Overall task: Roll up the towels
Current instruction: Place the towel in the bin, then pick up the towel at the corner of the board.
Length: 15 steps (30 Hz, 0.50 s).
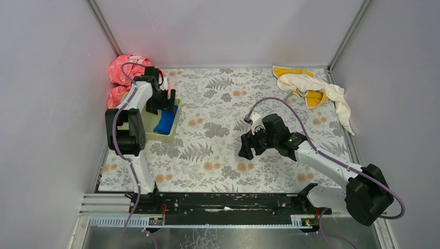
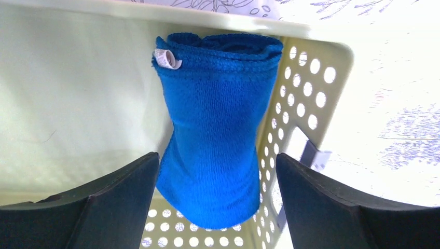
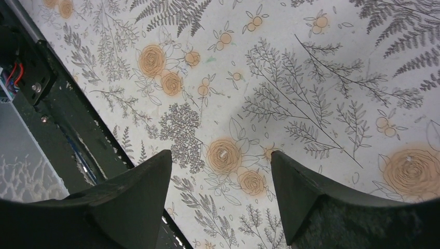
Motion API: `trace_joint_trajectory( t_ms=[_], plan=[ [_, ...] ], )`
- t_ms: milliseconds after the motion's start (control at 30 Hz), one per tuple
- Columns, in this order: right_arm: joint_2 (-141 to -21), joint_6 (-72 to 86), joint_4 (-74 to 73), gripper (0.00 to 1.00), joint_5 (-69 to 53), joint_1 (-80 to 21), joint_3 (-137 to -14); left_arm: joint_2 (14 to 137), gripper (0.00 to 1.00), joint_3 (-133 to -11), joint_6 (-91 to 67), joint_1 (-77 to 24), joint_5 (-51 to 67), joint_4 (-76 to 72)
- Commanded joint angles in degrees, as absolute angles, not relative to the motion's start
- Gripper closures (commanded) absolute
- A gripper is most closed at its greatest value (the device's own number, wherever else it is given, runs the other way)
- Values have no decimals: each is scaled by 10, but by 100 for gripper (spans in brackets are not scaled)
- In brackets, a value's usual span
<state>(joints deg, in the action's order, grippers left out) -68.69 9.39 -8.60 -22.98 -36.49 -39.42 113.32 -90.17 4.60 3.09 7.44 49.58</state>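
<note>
Grey walls box in a table [image 1: 218,150] dressed in a fern-and-flower print, and the left pincer [image 2: 215,161] hangs over a cream perforated basket [image 2: 311,93]. Its jaws are spread wide and grip nothing. Straight below and between its fingers [image 2: 119,202] lies the blue towel [image 2: 218,135], rolled into a fat tube, with the basket's holed wall just beyond the right-hand finger. There is daylight between that finger and the roll, while the other finger sits hard beside it; whether it touches cannot be told. At the roll's far end, away from the pincer, a small white tag [image 2: 167,58] curls out, with no lettering that can be read. Over to the right pincer [image 3: 220,155]: jaws parted just as wide, nothing between them but the printed flowers below, and the black rail [image 3: 46,104] running off to one side. Well beyond it, in the far right corner, the cream-white towel [image 1: 332,96] sprawls loose across the yellow-orange towel [image 1: 290,71], both unrolled. Behind the left pincer, a pink-red cloth [image 1: 124,70] sits bunched in the far left corner, just past the basket.
</note>
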Motion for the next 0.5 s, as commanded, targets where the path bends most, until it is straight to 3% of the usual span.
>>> trace_joint_trajectory(
  t_ms=[0,300,467],
  plan=[
    [-666,79,-110,23,-186,-368,-438,1080,17,-900,12,33,74,494],
    [-719,47,-189,7,101,-362,-573,870,11,-781,-125,-38,64,376],
    [-809,34,-161,4,193,-296,-632,791,8,-706,-136,-99,62,339]
  ],
)
